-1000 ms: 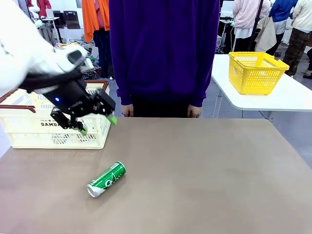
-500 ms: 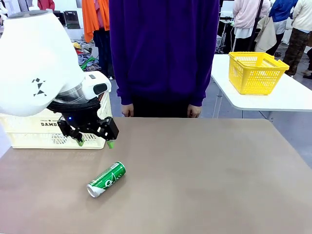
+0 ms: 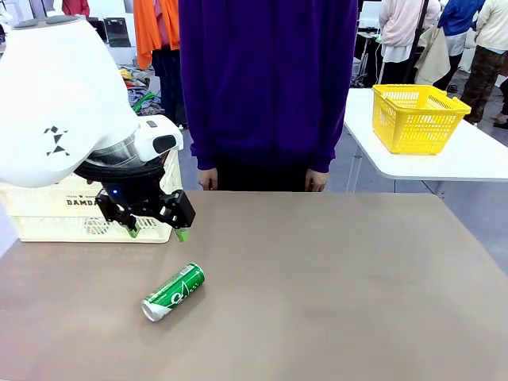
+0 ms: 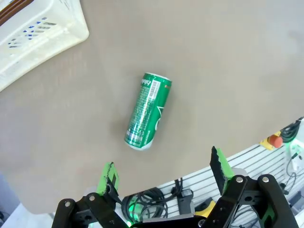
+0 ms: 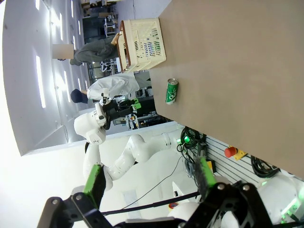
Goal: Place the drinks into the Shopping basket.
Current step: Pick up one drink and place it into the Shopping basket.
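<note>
Lower the released left end effector (image 3: 155,232) squarely over the green can (image 3: 174,292) lying on the worktop (image 3: 333,286); grip across its middle.

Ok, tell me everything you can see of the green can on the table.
The green can is a slim, tall metal drink can, green with white markings and silver ends. It lies on its side on the brown table, angled, one end toward the robot's edge, apart from the cream basket. Nothing touches it. The left tool hangs open above it, empty.
</note>
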Controlling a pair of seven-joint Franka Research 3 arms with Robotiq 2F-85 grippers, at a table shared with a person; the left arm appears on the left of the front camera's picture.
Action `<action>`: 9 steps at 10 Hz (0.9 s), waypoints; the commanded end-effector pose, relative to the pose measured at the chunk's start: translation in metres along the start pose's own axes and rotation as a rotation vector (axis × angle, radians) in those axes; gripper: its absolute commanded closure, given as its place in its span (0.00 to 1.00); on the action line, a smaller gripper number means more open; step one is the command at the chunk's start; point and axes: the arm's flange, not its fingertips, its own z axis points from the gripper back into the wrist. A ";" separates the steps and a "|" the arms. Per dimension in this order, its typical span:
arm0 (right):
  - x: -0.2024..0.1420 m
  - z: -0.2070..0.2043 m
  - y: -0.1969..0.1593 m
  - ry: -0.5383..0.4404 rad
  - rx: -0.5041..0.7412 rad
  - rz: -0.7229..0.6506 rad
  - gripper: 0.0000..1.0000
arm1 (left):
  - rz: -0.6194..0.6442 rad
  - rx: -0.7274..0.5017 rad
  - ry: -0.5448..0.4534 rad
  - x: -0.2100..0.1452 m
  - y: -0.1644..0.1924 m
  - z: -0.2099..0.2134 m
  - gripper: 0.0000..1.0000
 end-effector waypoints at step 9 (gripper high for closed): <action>-0.002 0.001 0.003 0.007 -0.013 -0.015 0.00 | -0.600 -0.159 0.048 0.006 0.004 -0.021 0.00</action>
